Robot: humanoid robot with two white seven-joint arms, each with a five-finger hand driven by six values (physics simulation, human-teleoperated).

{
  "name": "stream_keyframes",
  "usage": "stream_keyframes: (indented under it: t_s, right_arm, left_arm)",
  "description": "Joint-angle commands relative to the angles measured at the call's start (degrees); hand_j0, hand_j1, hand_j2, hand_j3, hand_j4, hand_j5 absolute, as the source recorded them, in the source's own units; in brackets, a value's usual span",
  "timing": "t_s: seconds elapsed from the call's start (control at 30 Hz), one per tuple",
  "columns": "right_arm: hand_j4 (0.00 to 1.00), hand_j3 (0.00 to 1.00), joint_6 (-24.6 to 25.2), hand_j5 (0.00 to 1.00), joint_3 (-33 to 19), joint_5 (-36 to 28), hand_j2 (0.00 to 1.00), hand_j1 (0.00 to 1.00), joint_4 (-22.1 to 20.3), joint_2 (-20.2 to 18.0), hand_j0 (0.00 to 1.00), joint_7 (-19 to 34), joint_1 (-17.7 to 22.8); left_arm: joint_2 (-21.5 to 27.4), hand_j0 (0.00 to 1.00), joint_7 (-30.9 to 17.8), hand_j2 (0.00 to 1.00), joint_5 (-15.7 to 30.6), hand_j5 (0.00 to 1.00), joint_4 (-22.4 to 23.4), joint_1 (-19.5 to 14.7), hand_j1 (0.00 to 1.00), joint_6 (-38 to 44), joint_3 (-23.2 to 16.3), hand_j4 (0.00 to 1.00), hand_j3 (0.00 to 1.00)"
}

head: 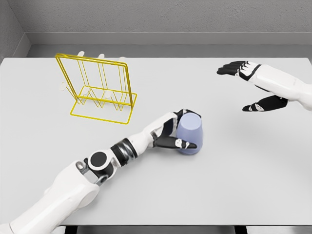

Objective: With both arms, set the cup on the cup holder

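The plain, unmarked lavender cup stands upside down near the middle of the grey table. The left hand wraps its fingers around it. The right hand hovers with fingers spread wide. The yellow wire cup holder stands well apart.

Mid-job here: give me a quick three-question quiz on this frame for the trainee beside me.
1. True or false: the left hand is closed around the cup.
2. The right hand is: A) gripping the cup, B) open above the table, holding nothing, C) resting on the rack.
3. Fill in: the yellow wire cup holder stands to the ___ of the cup in the head view.

Key: 1 true; 2 B; 3 left.
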Motion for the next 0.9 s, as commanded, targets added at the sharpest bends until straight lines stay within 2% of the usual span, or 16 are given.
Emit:
stream_keyframes:
  t_s: [0.0,0.47,0.73,0.87]
  right_arm:
    - [1.0,1.0,0.17,1.0,-0.01,-0.43,1.0,1.0,-0.04,-0.07,1.0,-0.03,0.0]
    - [1.0,1.0,0.17,1.0,-0.01,-0.43,1.0,1.0,-0.04,0.01,1.0,-0.03,0.09]
    - [1.0,1.0,0.17,1.0,-0.01,-0.43,1.0,1.0,-0.13,0.1,1.0,-0.03,0.09]
    - [1.0,1.0,0.17,1.0,-0.01,-0.43,1.0,1.0,0.05,0.8,1.0,-0.03,0.09]
  left_arm:
    - [1.06,0.49,0.03,0.49,0.25,0.49,-2.74,0.09,0.49,0.0,1.1,0.49,0.49]
    - [9.93,0.5,0.03,0.5,0.6,0.5,-17.07,5.01,0.5,-0.09,4.61,0.5,0.5]
    - [14.42,0.5,0.12,0.5,2.53,0.5,-17.69,4.75,0.5,-2.55,6.72,0.5,0.5]
    - [17.67,0.5,0.12,0.5,4.99,0.5,-17.69,4.31,0.5,-4.66,7.34,0.5,0.5]
